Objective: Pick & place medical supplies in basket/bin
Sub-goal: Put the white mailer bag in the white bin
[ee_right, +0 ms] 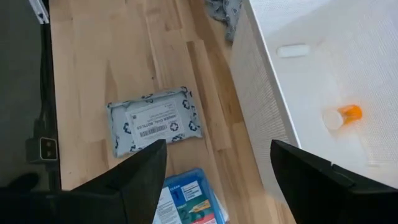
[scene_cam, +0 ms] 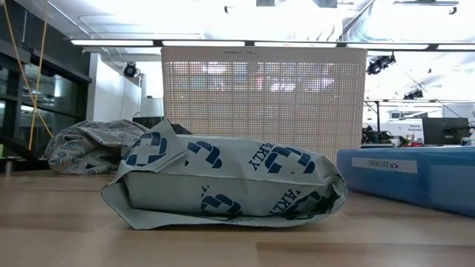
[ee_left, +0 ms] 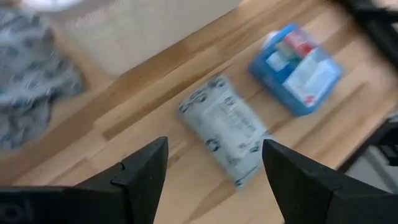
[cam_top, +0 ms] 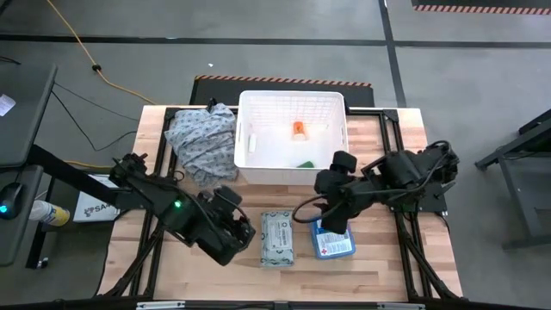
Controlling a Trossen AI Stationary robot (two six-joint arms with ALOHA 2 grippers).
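Wooden counter carries everything, and at its left end, toward the back, a grey patterned cloth heap lies bunched against the side of the white basket. Nearer the front, the left gripper hangs over the boards just beside the grey-white pack of bottles; its jaws stand spread and hold nothing, as the left wrist view shows. That pack lies flat in the middle of the counter, in front of the basket and apart from it. Inside the basket rest a white tube by the left wall, an orange white-capped bottle near the centre and a green tube by the front wall. Right of the pack, the blue box lies flat, with the right gripper poised high over its rear edge, jaws partly open and empty
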